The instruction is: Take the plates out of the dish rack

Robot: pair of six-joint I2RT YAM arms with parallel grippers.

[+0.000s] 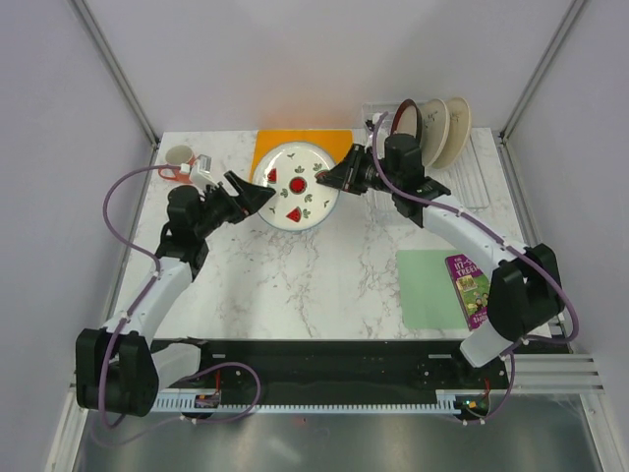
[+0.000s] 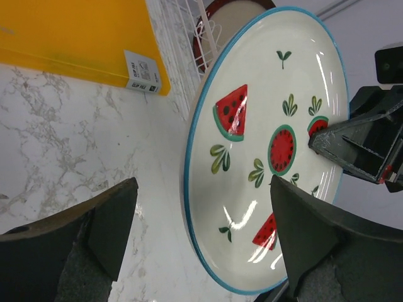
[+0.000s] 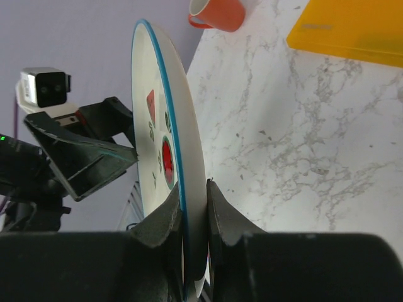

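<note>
The white plate with red fruit marks hangs tilted above the table, in front of the orange board. My right gripper is shut on its right rim; in the right wrist view the plate stands edge-on between the fingers. My left gripper is open, one finger on each side of the plate's left rim. In the left wrist view the plate lies between the spread fingers. The dish rack at the back right holds the dark-red-rimmed plate and two cream plates.
The flat orange board lies at the back behind the plate. An orange-red mug stands at the back left. A green mat with a purple book lies at the right front.
</note>
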